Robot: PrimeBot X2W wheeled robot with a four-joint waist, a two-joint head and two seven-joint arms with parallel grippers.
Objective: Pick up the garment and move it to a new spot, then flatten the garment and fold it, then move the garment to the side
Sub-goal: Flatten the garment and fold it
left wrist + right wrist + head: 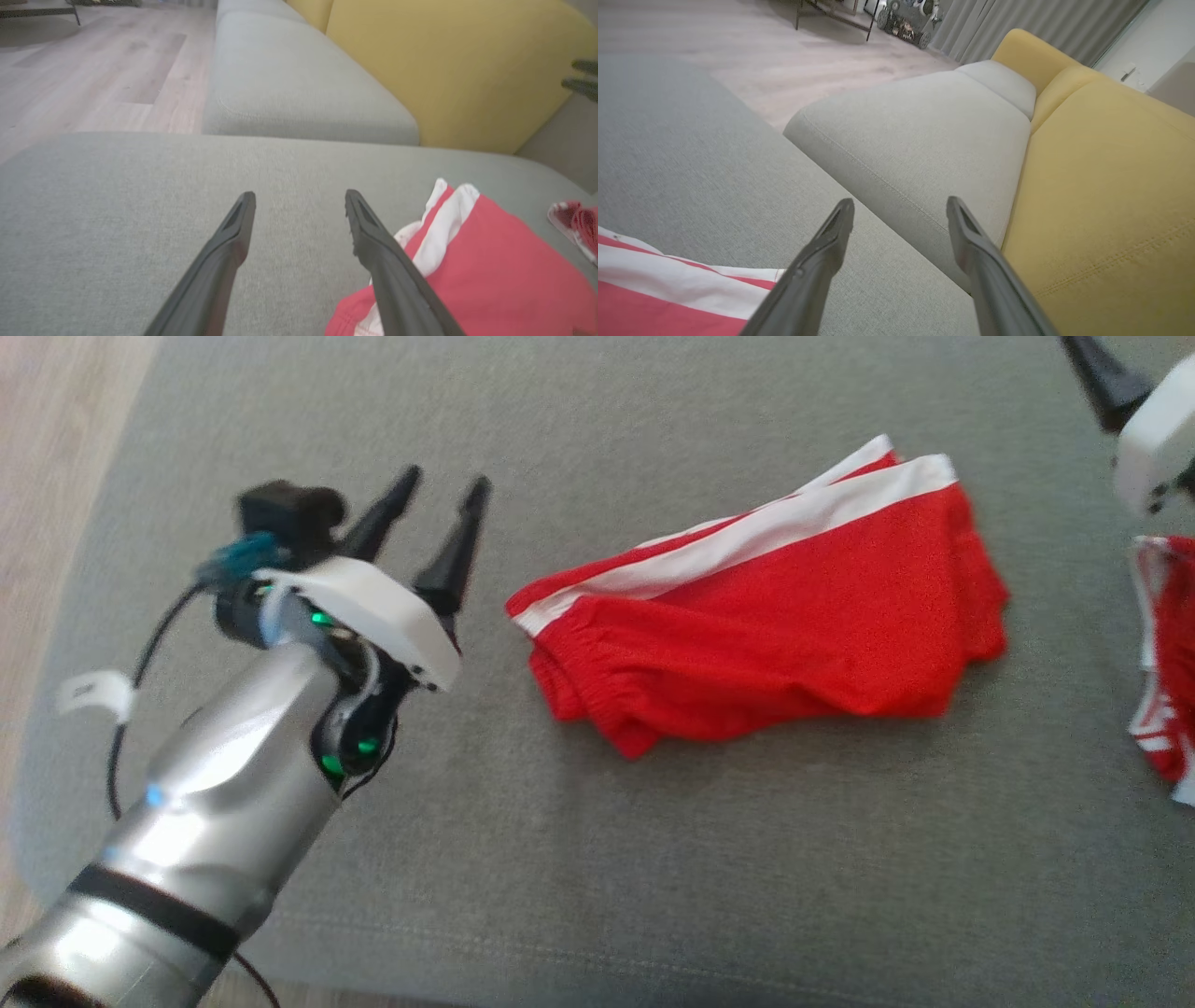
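The red shorts (766, 607) lie folded on the grey seat cushion (653, 859), just to the right of our left gripper (446, 482) and not touching it. Their gathered waistband is the end closest to that gripper, and the white side stripes run along the edge farther out, past its fingertips. The left gripper hovers over bare cushion with its two dark fingers spread wide and nothing between them. In the left wrist view the shorts sit to the right of those fingers, partly hidden behind the right-hand one.

Our right gripper (901, 205) is also spread wide and holds nothing, and beyond its fingertips we see a neighbouring grey cushion (924, 130) and a yellow back cushion (1111, 186). In the head view its white housing and one dark finger stand at the far right, beyond the striped end of the shorts. A second red-and-white garment (1162, 663) lies at that edge, just on the near side of the housing. Red and white cloth also shows to the lower left of the right gripper's fingers in its wrist view, but we cannot tell which garment it is. Wooden floor (93, 70) stretches beyond the cushion, to the left of the left gripper.
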